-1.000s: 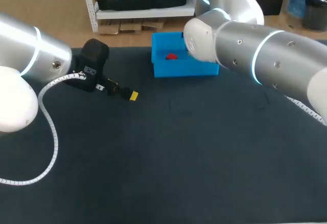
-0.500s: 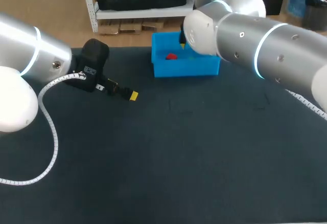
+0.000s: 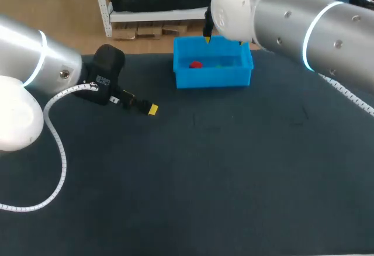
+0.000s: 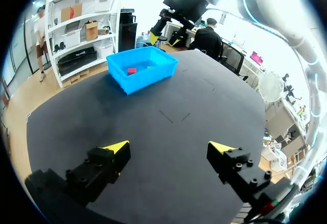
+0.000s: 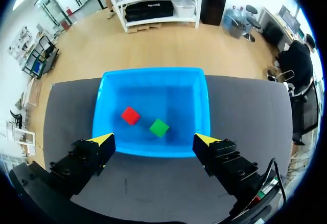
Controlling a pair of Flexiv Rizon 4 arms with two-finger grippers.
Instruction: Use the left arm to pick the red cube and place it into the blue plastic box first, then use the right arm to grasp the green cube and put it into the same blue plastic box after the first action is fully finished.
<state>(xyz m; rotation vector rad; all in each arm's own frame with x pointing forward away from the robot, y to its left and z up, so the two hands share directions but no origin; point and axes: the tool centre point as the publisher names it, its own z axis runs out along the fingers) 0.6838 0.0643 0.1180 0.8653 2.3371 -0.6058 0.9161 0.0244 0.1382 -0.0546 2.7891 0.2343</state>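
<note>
Blue box (image 3: 211, 78) hugs far table (image 3: 204, 174) edge.

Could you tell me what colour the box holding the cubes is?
The box is blue, clearest in the right wrist view.

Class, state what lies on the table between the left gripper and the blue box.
Nothing: in the left wrist view, only bare dark table stretches from the left gripper to the blue box.

L end effector (image 4: 169, 147) spread wide, empty; blue box (image 4: 148, 82) ahead w/ red cube (image 4: 132, 71), green cube (image 4: 150, 68) inside
</note>
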